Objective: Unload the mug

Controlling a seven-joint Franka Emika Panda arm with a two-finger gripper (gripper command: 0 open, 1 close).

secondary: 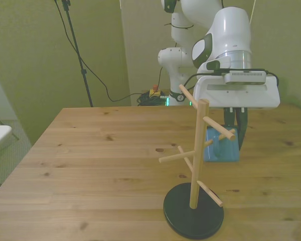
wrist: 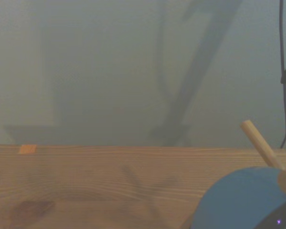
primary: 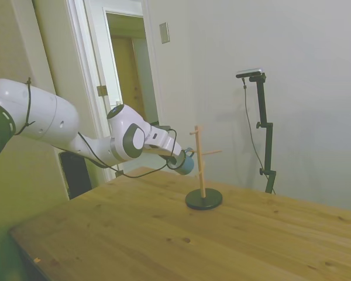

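**Mug held beside the peg stand**

While the gripper [secondary: 234,131] hung above the wooden table [secondary: 90,150], its fingers were closed on the blue mug [secondary: 221,146], which was lifted off the surface; the peg stand [secondary: 195,165] stood just beside the hand, one peg [wrist: 260,143] reaching next to the mug's side.

Blue mug [secondary: 221,149], knotty wooden table [secondary: 100,150]

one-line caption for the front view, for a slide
Gripper holding the blue mug beside the wooden peg stand.
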